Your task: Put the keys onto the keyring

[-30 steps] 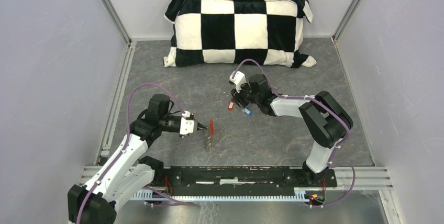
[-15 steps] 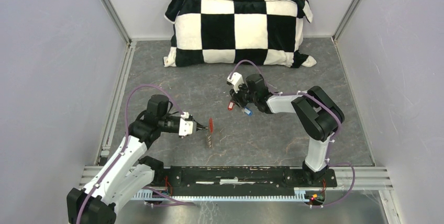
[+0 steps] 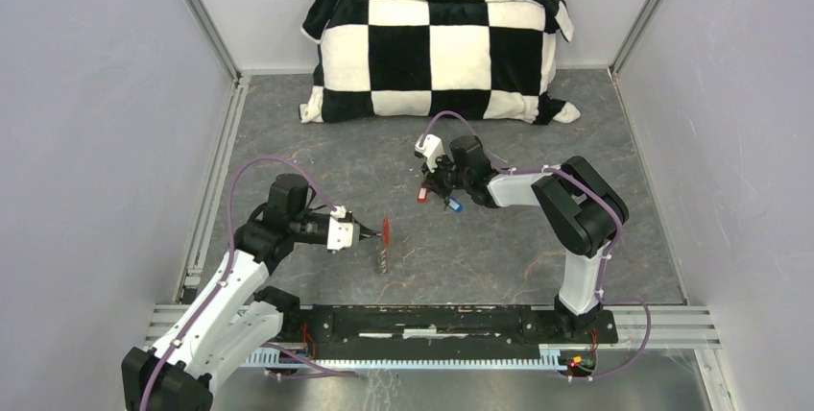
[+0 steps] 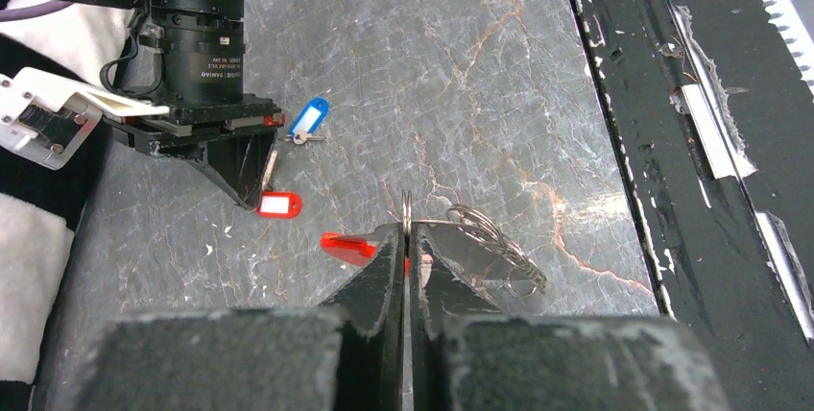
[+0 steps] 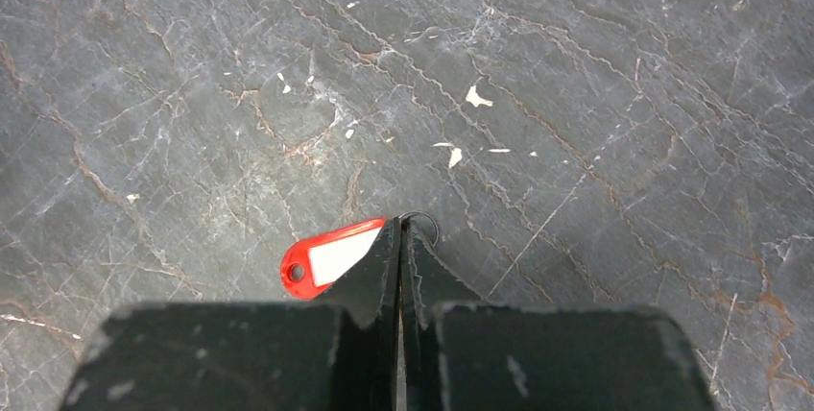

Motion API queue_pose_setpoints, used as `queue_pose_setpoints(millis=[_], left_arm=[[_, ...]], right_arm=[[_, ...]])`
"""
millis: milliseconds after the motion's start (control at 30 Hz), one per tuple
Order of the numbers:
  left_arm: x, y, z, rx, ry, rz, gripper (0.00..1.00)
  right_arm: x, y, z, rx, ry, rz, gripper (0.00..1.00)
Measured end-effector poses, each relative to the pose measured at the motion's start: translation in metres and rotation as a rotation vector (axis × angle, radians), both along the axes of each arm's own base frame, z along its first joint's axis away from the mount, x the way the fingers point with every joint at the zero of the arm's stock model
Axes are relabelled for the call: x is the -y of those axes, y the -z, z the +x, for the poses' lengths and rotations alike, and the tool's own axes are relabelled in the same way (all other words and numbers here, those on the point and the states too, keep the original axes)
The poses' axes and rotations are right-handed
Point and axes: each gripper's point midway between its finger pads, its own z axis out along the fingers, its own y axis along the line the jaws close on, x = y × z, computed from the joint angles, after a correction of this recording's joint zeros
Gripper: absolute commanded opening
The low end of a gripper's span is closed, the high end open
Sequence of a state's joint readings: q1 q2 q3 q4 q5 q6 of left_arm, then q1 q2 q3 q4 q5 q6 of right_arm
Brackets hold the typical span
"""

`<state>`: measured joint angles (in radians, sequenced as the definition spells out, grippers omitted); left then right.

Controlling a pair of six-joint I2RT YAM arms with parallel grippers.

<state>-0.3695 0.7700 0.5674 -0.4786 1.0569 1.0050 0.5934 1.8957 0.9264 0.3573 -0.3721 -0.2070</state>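
Note:
My left gripper (image 4: 407,230) is shut on the silver keyring (image 4: 407,205), which shows edge-on between the tips. A red tag (image 4: 347,246) and a bunch of smaller silver rings (image 4: 499,248) hang from it above the floor. In the top view this gripper (image 3: 370,231) sits left of centre. My right gripper (image 5: 400,227) is down at the grey floor, shut on a key with a red-and-white tag (image 5: 326,255). The key's small wire ring (image 5: 423,223) pokes out past the tips. A blue-tagged key (image 3: 455,205) lies on the floor just beside that gripper (image 3: 434,190).
A black-and-white chequered pillow (image 3: 437,51) lies along the back wall. The black base rail (image 3: 451,320) runs along the near edge. Grey walls close in both sides. White flecks dot the marbled floor (image 5: 576,94).
The right gripper's jaws have closed on the red-and-white tagged key, and that arm has edged slightly left. The left arm holds the keyring in the same place.

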Motion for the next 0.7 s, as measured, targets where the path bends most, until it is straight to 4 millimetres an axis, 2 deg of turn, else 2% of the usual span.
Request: queue_pose_setpoints(millis=[233, 467, 500, 567, 600, 700], left_arm=[[0.0, 0.0, 0.0, 0.0, 0.0, 0.0, 0.02], [0.0, 0.0, 0.0, 0.002, -0.001, 0.001, 0.02], [0.0, 0.0, 0.0, 0.003, -0.002, 0.001, 0.02], [0.0, -0.001, 0.0, 0.005, -0.002, 0.0, 0.02], [0.0, -0.001, 0.0, 0.005, -0.002, 0.0, 0.02], [0.0, -0.001, 0.0, 0.005, -0.002, 0.0, 0.02]], right_arm=[[-0.002, -0.008, -0.01, -0.015, -0.028, 0.031, 0.01], [-0.003, -0.047, -0.032, 0.013, -0.063, 0.139, 0.01], [-0.003, -0.052, -0.035, 0.016, -0.067, 0.155, 0.04], [-0.001, -0.058, -0.039, 0.027, -0.064, 0.169, 0.28], [0.0, -0.059, -0.04, 0.025, -0.058, 0.173, 0.37], [0.004, -0.055, -0.035, 0.023, -0.015, 0.156, 0.57]])
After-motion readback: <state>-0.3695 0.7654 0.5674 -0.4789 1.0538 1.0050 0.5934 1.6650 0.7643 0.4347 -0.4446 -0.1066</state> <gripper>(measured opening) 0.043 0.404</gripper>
